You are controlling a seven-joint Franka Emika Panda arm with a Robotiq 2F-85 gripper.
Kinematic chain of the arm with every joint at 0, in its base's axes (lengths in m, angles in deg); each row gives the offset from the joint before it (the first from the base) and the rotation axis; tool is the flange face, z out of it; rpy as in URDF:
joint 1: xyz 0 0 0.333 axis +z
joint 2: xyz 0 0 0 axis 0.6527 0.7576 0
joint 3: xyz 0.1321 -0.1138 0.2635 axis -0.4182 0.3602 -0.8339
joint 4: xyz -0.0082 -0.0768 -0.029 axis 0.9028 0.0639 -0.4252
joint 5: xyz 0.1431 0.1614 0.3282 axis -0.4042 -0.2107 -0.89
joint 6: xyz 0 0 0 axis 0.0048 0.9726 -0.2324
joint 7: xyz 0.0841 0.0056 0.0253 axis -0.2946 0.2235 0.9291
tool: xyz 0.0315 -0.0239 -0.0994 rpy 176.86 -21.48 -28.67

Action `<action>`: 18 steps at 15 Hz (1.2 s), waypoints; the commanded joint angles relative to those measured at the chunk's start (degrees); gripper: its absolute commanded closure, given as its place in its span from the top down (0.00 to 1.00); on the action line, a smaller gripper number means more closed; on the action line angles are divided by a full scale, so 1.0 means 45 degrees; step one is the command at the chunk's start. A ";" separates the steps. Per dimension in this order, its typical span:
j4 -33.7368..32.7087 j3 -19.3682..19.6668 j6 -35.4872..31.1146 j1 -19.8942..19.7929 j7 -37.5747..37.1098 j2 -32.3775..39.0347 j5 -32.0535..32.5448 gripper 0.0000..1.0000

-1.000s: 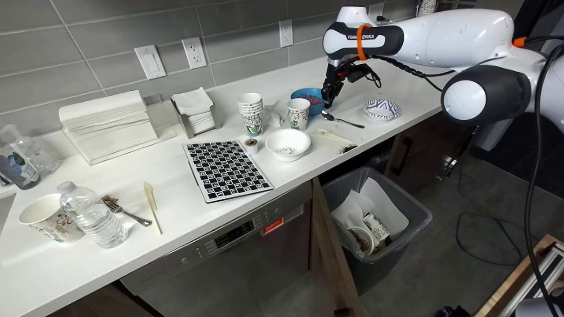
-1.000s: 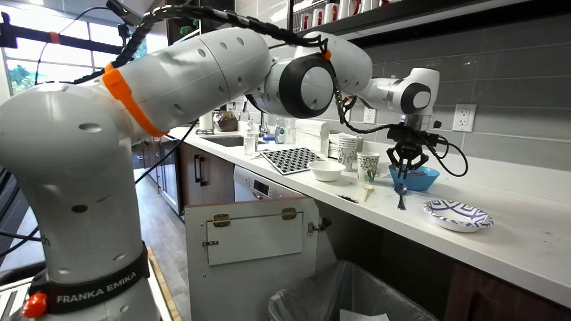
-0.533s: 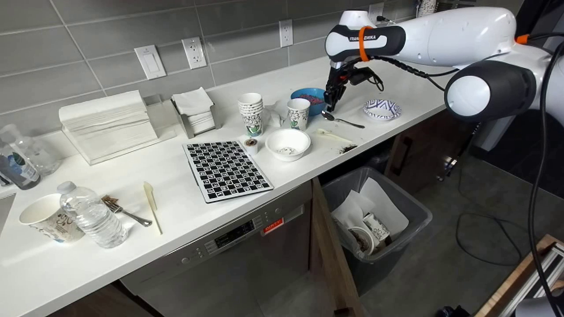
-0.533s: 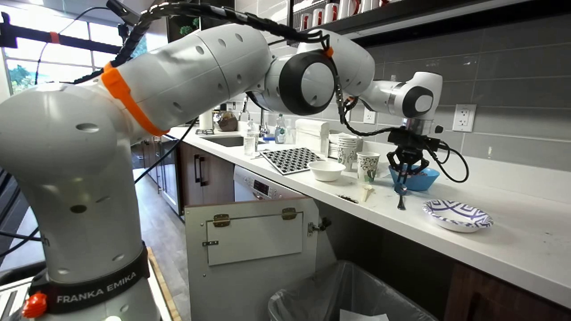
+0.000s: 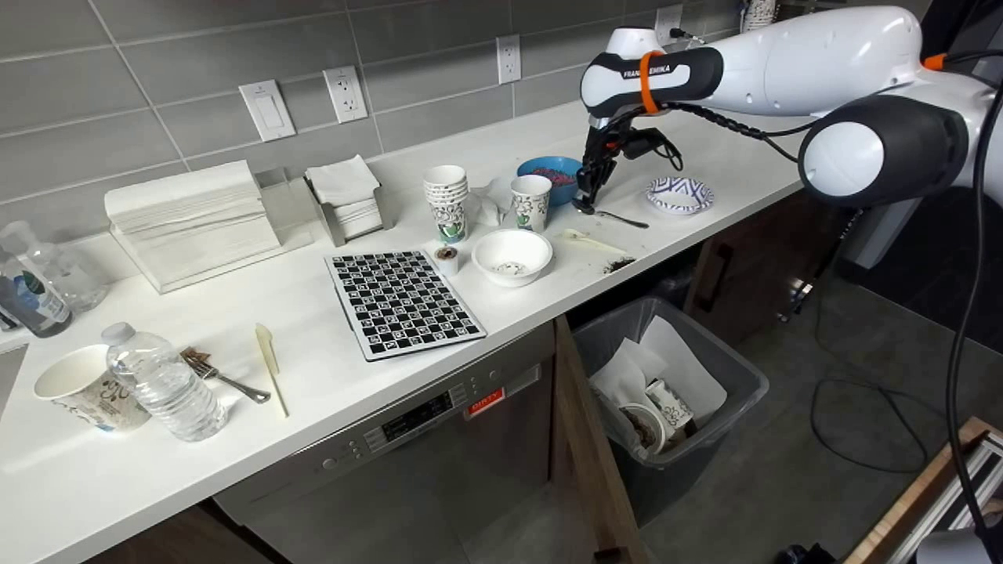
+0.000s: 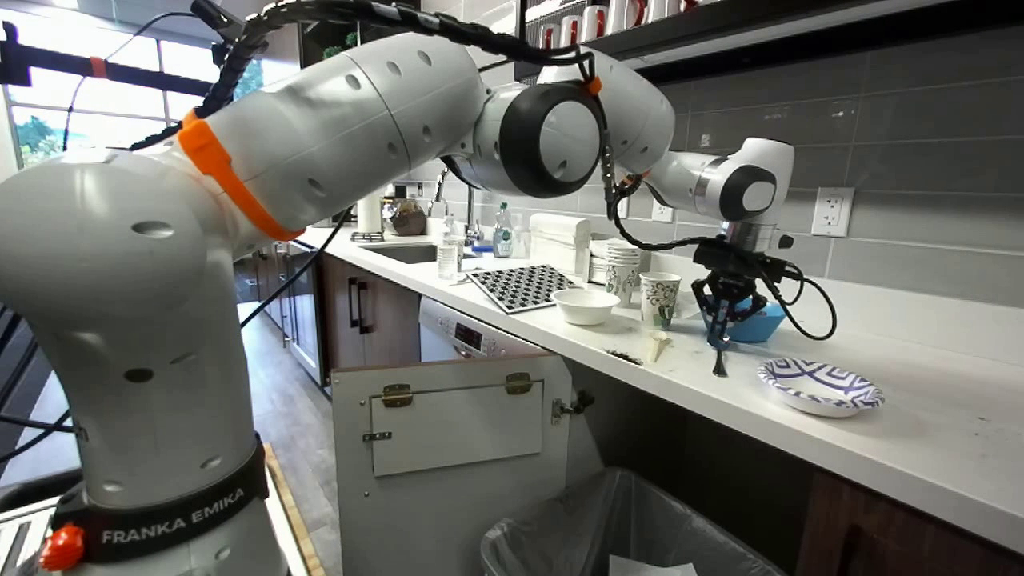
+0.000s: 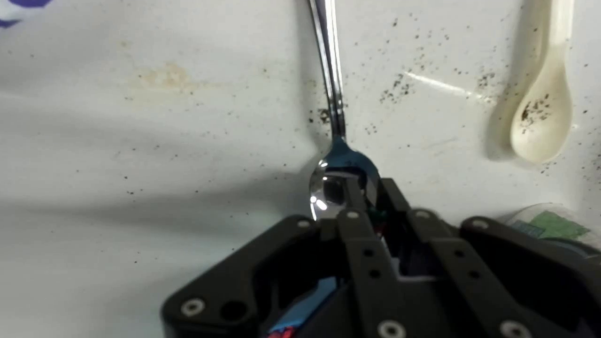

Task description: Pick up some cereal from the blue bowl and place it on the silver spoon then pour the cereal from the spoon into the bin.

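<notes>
Silver spoon: lies on the white countertop, bowl end near the blue bowl, handle pointing away from it, dark crumbs scattered around.
Cereal: a reddish heap inside the blue bowl, which sits upright next to a leaf-print paper cup.
Gripper: points down over the spoon's bowl, fingers nearly together with a narrow gap; small red and green patches show in that gap in the wrist view, but I can't make out whether cereal is pinched there, nor whether the tips touch the metal.
Spoon's contents: partly hidden by the fingers, unclear.
Bin: dark grey, plastic-lined, on the floor by the swung-out cabinet door; white paper and a used patterned cup lie inside.
Pale spoon: apart from the silver one, dark specks in its bowl.
Blue-patterned bowl: near the silver spoon's handle.
White bowl: upright near the counter's front edge, small bits in its bottom.
Checkered board: flat near the white bowl, a small pod between them.
Fork: beside the water bottle, well apart from the gripper.
</notes>
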 commanded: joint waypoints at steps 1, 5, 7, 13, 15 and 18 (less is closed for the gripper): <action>0.1359 -0.0226 -0.0777 -0.0209 0.0275 -0.0669 -0.0278 0.04; 0.2032 -0.0267 -0.1428 -0.0276 0.0278 -0.0963 -0.0262 0.04; 0.2347 -0.0285 -0.1825 -0.0313 0.0286 -0.1101 -0.0274 0.04; 0.3171 -0.0604 -0.2284 -0.0532 0.0324 -0.1565 -0.0169 0.04; 0.3439 -0.0662 -0.2338 -0.0583 0.0350 -0.1739 -0.0178 0.04; 0.3755 -0.0685 -0.2509 -0.0633 0.0391 -0.1944 -0.0170 0.04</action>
